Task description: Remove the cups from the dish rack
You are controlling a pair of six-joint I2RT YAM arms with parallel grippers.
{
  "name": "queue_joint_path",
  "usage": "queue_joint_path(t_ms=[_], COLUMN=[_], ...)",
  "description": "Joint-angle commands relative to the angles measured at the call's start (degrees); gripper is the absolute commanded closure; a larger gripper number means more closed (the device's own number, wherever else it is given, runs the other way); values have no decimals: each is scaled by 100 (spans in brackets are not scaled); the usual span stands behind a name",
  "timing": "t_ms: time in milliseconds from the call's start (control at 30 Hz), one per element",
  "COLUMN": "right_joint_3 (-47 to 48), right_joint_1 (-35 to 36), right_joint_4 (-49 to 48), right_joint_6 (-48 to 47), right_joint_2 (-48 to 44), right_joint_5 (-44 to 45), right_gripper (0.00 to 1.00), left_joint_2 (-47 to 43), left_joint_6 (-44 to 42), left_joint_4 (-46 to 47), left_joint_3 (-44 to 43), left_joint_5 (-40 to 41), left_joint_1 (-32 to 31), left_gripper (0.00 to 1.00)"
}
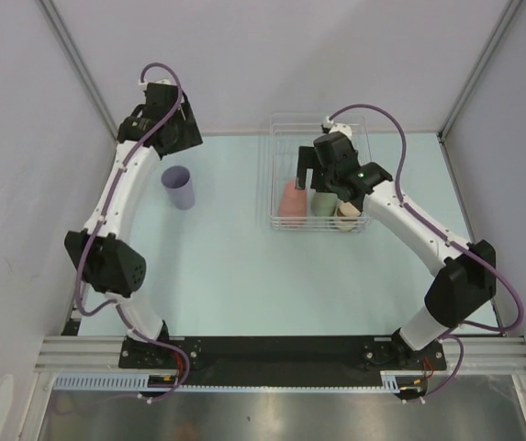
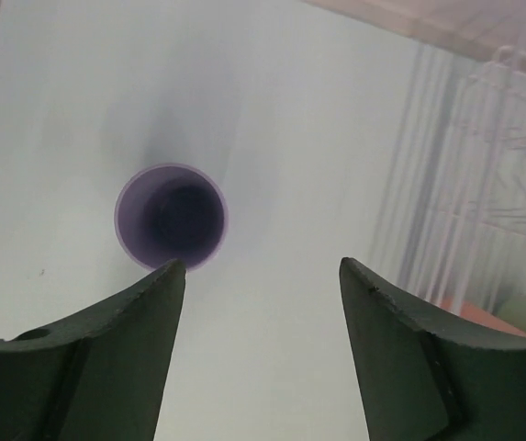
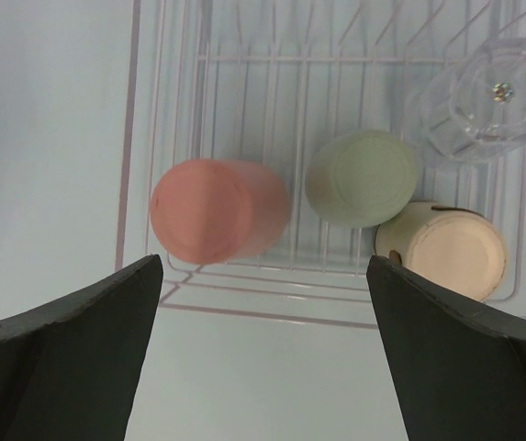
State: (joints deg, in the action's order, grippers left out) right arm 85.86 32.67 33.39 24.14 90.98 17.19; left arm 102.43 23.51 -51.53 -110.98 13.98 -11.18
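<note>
One of five out: lilac cup [image 1: 179, 186] upright on worktop's far-left part, left gripper [image 2: 261, 266] parted and empty above it; salmon cup [image 3: 215, 209], green cup [image 3: 362, 176], beige cup [image 3: 444, 248] and clear cup left in dish rack [image 1: 285, 138] at far edge, right gripper [image 3: 264, 262] wide and empty overhead.

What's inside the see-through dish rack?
In the dish rack sit a pink cup, a green cup, a beige cup and a clear cup. The coloured ones are bottoms up, so their insides are hidden.
</note>
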Motion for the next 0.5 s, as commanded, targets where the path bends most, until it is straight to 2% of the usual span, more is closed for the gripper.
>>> queue_joint_path(t_ms=[0, 33, 67, 133, 300, 467], right_joint_3=[-280, -333, -351, -334, -211, -9], right_joint_1=[222, 266, 301, 319, 372, 433], right_joint_4=[-218, -245, -297, -341, -438, -500], right_joint_6=[-278, -287, -278, -278, -261, -261], right_joint_2=[51, 60, 78, 157, 359, 517], right_joint_5=[162, 171, 188, 206, 188, 136], right_gripper=[0, 0, 0, 0, 0, 0], left_joint_2=[-1126, -1259, -1417, -1847, -2701, -3386], left_joint_6=[93, 84, 84, 101, 189, 295], left_joint_4=[379, 441, 494, 626, 732, 776], left_joint_3=[548, 708, 883, 1376, 2420, 3081], left_joint_5=[-26, -61, -62, -18, 210, 395], left_joint_1=[-445, -533, -630, -920, -1491, -1580], left_gripper=[26, 25, 12, 6, 0, 0])
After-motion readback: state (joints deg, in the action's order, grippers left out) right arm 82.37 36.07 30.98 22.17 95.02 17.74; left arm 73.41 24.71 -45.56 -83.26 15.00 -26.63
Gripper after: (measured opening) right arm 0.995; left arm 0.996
